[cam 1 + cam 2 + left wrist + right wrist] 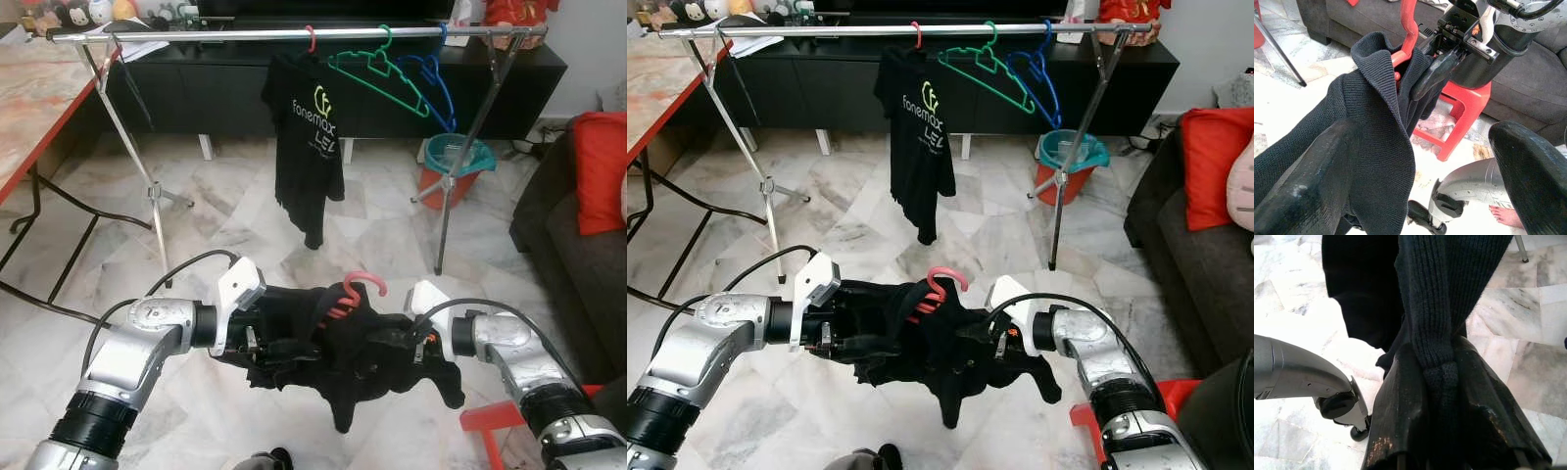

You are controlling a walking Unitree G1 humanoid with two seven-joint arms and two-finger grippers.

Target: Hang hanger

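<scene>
While the rack stands ahead, the garment is held low between both grippers.
Left gripper [284, 345]: fingers spread, black cloth draped over one finger [1312, 196].
Right gripper [377, 345]: fingers pressed together, a knit fold pinched.
Red hanger [351, 292]: inside the black garment [343, 367], hook upward.
Rail [245, 34]: a hung black T-shirt [309, 147], a green hanger [377, 70] and a blue hanger [431, 83] are carried.

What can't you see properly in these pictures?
- Pink hanger: the black garment covers everything but its hook, in the eye views.
- Left gripper: black against black cloth in the eye views, so its grip is unclear there.
- Hanging black T-shirt: folds cut off its lettering.
</scene>
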